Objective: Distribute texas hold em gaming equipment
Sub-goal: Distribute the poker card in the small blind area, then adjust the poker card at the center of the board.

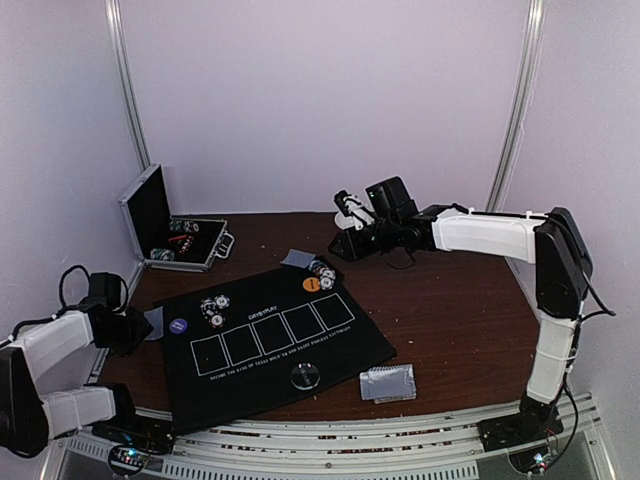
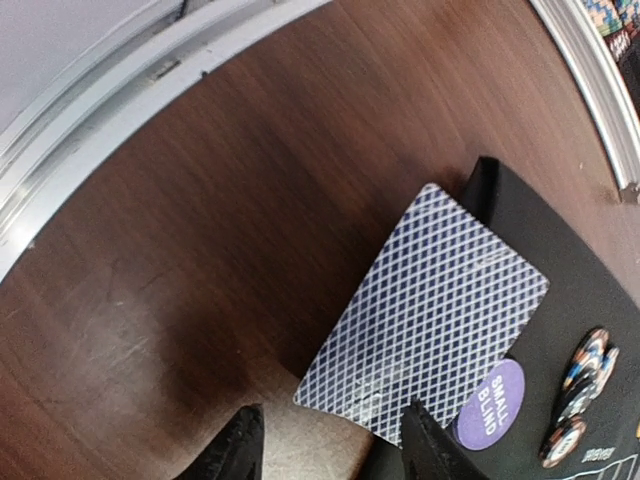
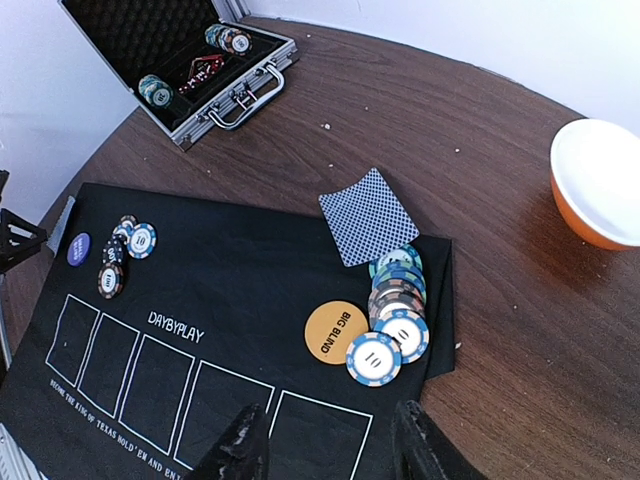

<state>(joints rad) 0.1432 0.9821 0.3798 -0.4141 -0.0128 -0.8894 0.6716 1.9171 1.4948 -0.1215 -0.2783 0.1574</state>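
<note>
The black five-box mat [image 1: 270,340] lies at the table's middle. A grey-blue-backed card [image 2: 430,310] lies face down at the mat's left edge, beside the purple disc [image 2: 492,403] and a small pile of striped chips [image 2: 580,395]. My left gripper [image 2: 330,450] hovers open over the card's near corner, holding nothing. At the mat's far corner are the orange disc [image 3: 336,331], a spread row of chips [image 3: 395,310] and another face-down card [image 3: 370,215]. My right gripper [image 3: 330,450] is open and empty above that corner. A clear disc [image 1: 305,376] sits at the mat's near edge.
An open metal case [image 1: 170,235] with more chips stands at the back left. A deck of cards [image 1: 388,383] lies on the bare wood right of the mat. A white bowl with an orange base [image 3: 600,180] sits at the back middle of the table.
</note>
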